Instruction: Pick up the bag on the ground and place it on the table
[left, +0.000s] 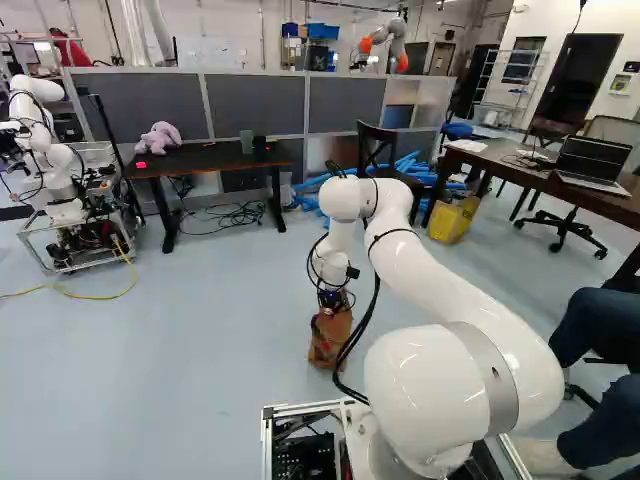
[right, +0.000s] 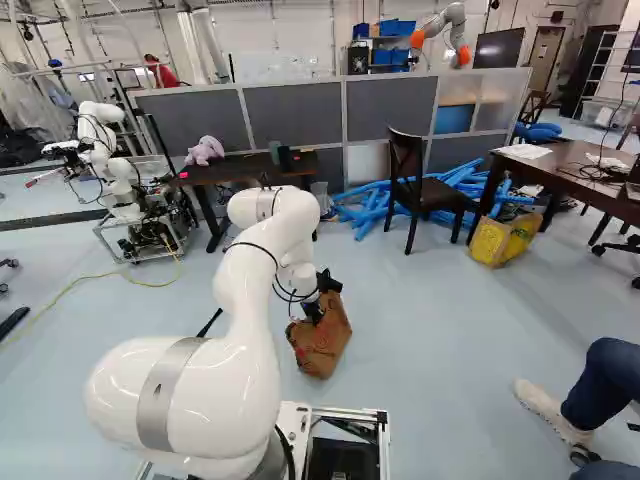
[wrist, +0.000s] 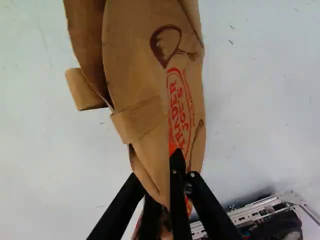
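The end effector (right: 313, 311) is grasping the brown paper bag (right: 322, 346), pinching its edge between both fingers. The bag is leaning at a tilt below the wrist, low ahead of the base, though whether it is touching the floor (right: 440, 350) is unclear. Beyond it, well apart, a dark table (right: 242, 170) is holding a plush toy (right: 205, 150).
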